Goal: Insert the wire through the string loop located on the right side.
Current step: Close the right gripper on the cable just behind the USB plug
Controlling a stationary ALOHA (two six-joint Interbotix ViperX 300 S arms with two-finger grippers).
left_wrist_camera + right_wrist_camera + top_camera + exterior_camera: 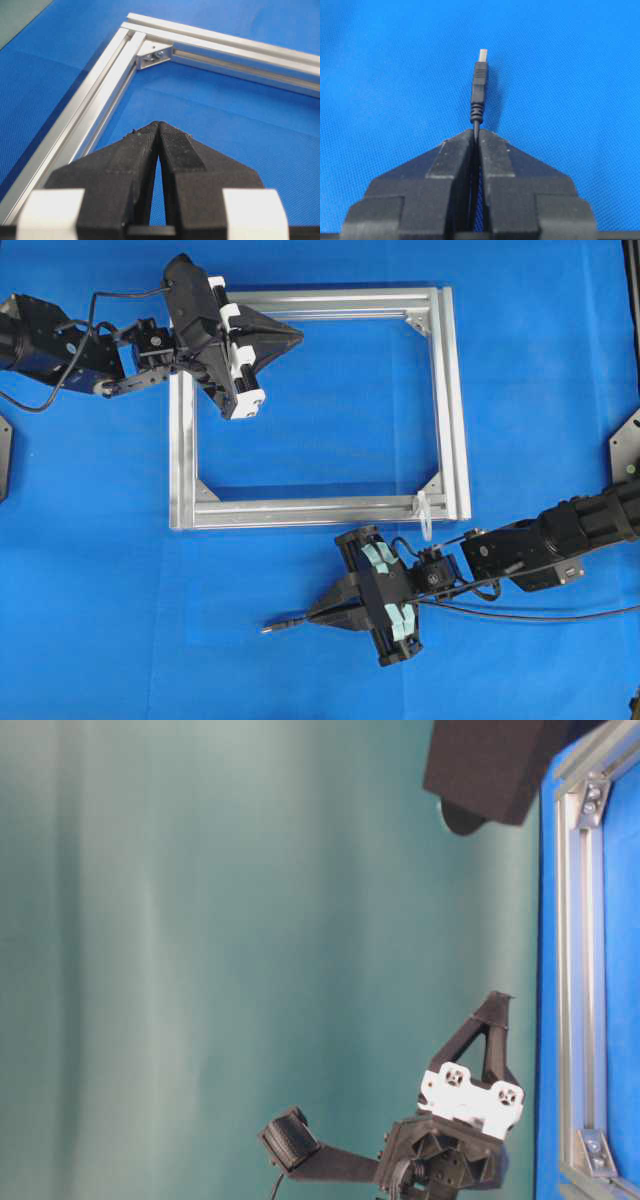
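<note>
Gripping the wire (pixel 479 95) just behind its plug, right gripper (pixel 476 134) clamped on it, should keep the tip level when aiming for the string loop (pixel 424 514); left gripper (pixel 159 127) closed, empty

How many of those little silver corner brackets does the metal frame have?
3 show overhead: top right, bottom right and bottom left. The top-left corner sits under the left tool, so a fourth may be hidden there.
</note>
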